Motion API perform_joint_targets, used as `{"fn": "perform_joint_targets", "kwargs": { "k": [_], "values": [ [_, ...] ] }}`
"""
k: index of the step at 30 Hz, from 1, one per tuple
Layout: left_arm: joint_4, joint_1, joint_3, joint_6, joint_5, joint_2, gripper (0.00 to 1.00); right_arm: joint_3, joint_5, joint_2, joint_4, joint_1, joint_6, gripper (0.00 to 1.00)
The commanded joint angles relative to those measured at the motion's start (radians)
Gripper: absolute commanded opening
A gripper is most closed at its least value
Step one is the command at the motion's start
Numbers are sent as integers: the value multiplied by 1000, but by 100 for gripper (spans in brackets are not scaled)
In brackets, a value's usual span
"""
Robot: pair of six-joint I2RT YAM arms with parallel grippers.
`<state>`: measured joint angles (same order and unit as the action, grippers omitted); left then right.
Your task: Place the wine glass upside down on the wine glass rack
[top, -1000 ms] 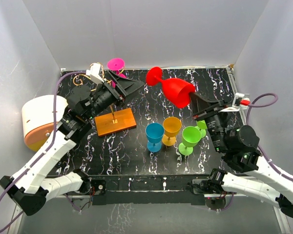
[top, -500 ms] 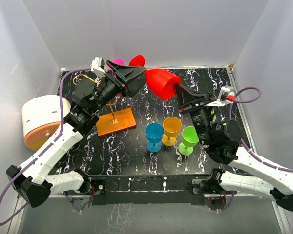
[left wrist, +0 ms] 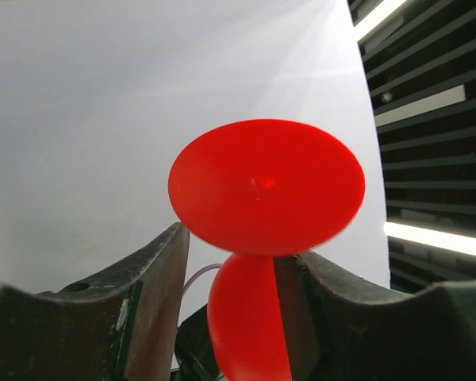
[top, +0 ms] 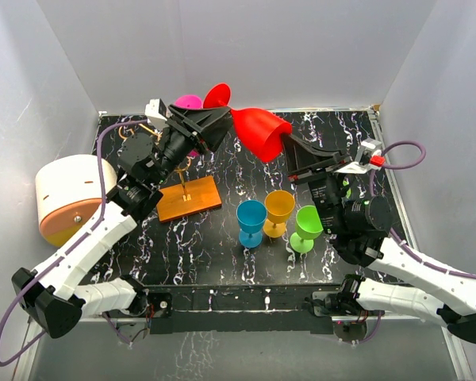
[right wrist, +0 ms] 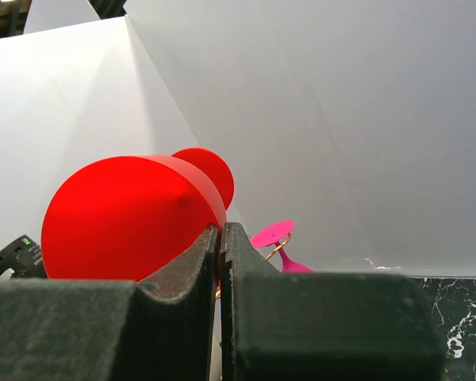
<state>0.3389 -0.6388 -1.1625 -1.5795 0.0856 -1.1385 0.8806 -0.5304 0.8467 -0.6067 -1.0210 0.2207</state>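
The red wine glass (top: 258,133) is held aloft, above and to the right of the wine glass rack (top: 188,198). Its bowl rim is pinched by the right gripper (top: 289,149), so the stem is offered between the parted jaws of the left gripper (top: 222,121).

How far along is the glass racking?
Done: a pink glass looks hung foot-up on the rack. In hand: the red glass, airborne, right hand pinching its bowl, left hand open around its stem. Left: hanging it; blue glass, orange glass and green glass stand on the table.
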Motion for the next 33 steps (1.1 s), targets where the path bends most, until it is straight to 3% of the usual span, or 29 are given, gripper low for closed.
{"fn": "perform_joint_targets", "kwargs": {
  "k": [1, 7, 11, 20, 22, 24, 28, 30, 33],
  "values": [
    [107, -6, 2, -45, -28, 9, 44, 3, 31, -5, -48, -5, 15, 0],
    [115, -5, -5, -40, -35, 10, 42, -13, 35, 0, -46, -4, 23, 0],
    [124, -5, -12, -37, -41, 7, 32, -18, 49, 1, -47, -5, 26, 0],
    [127, -5, -26, -39, -40, -13, 22, -36, 180, 12, 24, -5, -19, 0],
    [129, -5, -25, -41, -36, -16, 16, -44, 196, 5, 49, -5, -33, 0],
    [129, -5, -29, -41, -25, -25, 2, -52, 201, -3, 71, -4, -41, 0],
    [121, -4, -38, -38, -11, -35, 0, -63, 172, -31, 114, -5, -26, 0],
    [120, -4, -36, -28, -17, -33, 0, -63, 129, -49, 149, -5, -1, 17],
    [106, -4, -28, 3, -38, -20, 0, -59, 72, -78, 237, -4, 25, 53]
  ]
}}
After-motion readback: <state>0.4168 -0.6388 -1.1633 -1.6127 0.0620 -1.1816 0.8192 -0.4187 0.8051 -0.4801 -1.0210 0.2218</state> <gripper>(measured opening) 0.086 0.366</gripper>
